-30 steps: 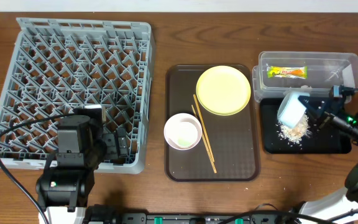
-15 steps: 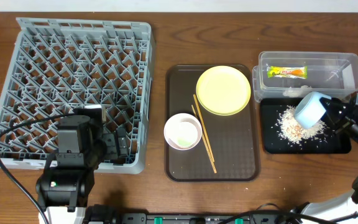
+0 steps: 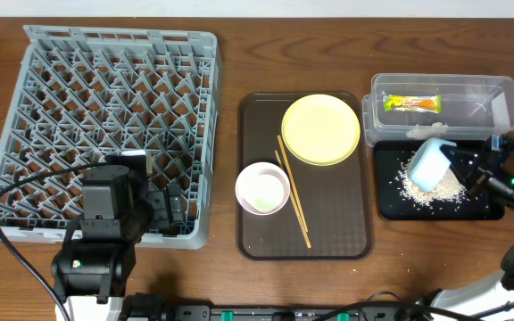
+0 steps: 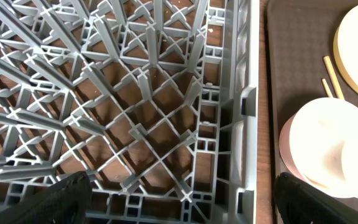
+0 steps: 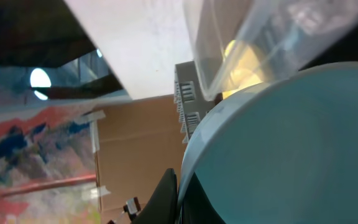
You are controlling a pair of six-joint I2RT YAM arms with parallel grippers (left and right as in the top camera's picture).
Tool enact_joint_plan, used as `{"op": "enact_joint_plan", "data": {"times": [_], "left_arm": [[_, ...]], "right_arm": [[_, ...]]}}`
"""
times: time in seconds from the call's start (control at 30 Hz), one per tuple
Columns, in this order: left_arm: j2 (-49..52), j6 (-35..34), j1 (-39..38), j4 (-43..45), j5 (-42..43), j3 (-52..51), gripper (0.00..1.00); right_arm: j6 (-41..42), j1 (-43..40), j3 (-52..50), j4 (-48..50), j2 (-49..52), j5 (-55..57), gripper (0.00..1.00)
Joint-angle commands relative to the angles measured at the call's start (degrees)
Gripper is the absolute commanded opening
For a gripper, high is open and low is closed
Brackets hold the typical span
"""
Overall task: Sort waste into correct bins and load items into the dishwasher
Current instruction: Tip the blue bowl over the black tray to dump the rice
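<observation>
My right gripper is shut on a light blue cup, held tipped over the black bin, where a pile of white food scraps lies. In the right wrist view the cup fills the lower right of the frame, its rim pinched by a finger. My left gripper is open and empty above the front right corner of the grey dish rack. On the brown tray are a yellow plate, a white bowl and chopsticks.
A clear plastic bin behind the black bin holds a yellow snack wrapper. The rack's grey wall stands between my left gripper and the tray, with the white bowl just beyond it.
The right gripper swung the cup right, then back left over the black bin. More white scraps now lie in the bin. The left arm has not moved.
</observation>
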Motion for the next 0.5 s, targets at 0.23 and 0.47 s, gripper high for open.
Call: {"op": "enact_joint_plan", "data": {"times": [0.23, 0.47], "left_arm": [[-0.04, -0.5, 0.13, 0.04, -0.07, 1.16, 0.95], [-0.04, -0.52, 0.13, 0.04, -0.07, 1.16, 0.95]], "right_arm": [[-3.74, 1.18, 0.22, -3.1, -0.59, 4.44, 0.01], [-3.82, 3.65, 1.38, -5.25, -6.62, 13.75, 0.01]]}}
